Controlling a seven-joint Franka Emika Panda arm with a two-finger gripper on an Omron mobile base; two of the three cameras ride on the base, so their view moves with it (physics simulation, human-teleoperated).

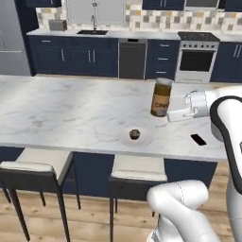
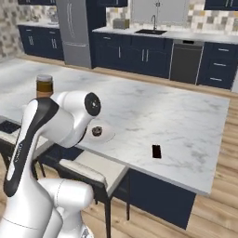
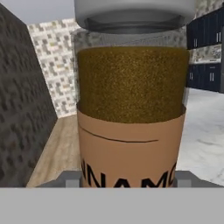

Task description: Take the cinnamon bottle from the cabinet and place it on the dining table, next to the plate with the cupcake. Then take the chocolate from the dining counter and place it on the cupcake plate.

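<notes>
My pincer [image 1: 171, 115] was clenched on the cinnamon bottle [image 1: 161, 97], upright over the counter [image 1: 71, 113], just beyond the plate [image 1: 142, 140] with the cupcake [image 1: 134, 133]. Best, I judged, to lower it straight, keep it level, and land beside the plate's rim. The chocolate [image 1: 198, 139] lay to the right, near the counter's edge.

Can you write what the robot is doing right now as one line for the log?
step: carrying | end effector: shut on cinnamon bottle | bottle: upright, over dining table | cupcake: on plate | chocolate: untouched
</notes>
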